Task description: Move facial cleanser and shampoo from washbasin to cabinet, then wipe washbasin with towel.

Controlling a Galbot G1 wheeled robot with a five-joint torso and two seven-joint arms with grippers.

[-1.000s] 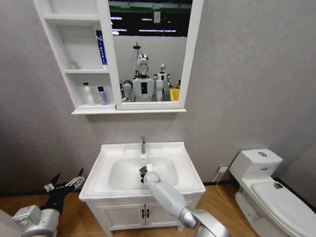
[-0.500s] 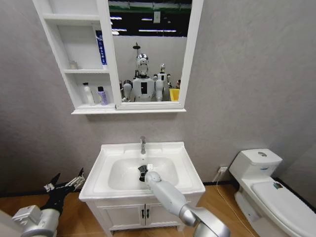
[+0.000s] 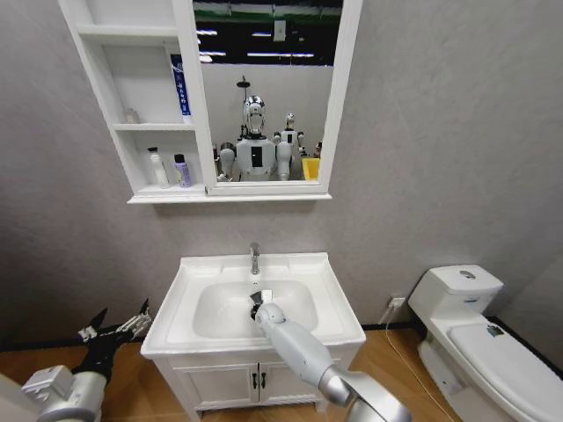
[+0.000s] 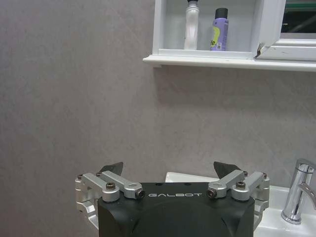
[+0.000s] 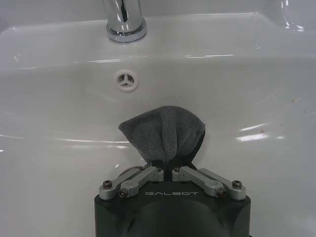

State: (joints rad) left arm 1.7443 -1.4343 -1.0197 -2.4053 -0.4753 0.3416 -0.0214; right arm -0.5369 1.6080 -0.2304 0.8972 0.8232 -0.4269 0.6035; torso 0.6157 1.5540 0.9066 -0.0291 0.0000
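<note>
The white washbasin [image 3: 330,294] stands below the wall cabinet [image 3: 98,105]. My right gripper [image 3: 259,305] reaches into the bowl and is shut on the dark grey towel [image 5: 164,134], which presses on the bowl's wall [image 5: 59,113] below the chrome tap [image 5: 124,19]. On the cabinet's lowest shelf stand a white bottle [image 3: 157,167] and a purple bottle with a black cap [image 3: 182,170]. I cannot tell which is facial cleanser and which shampoo. My left gripper [image 3: 116,329] hangs open at the lower left, beside the basin, holding nothing.
A mirror [image 3: 264,88] joins the cabinet on the right. A blue tube [image 3: 179,85] stands on the middle shelf. A white toilet [image 3: 475,338] sits at the right. Under the basin are two white doors with black handles [image 3: 258,380]. The wall is grey.
My right gripper has slid the towel a little across the bowl toward the tap. The left arm has stayed still.
</note>
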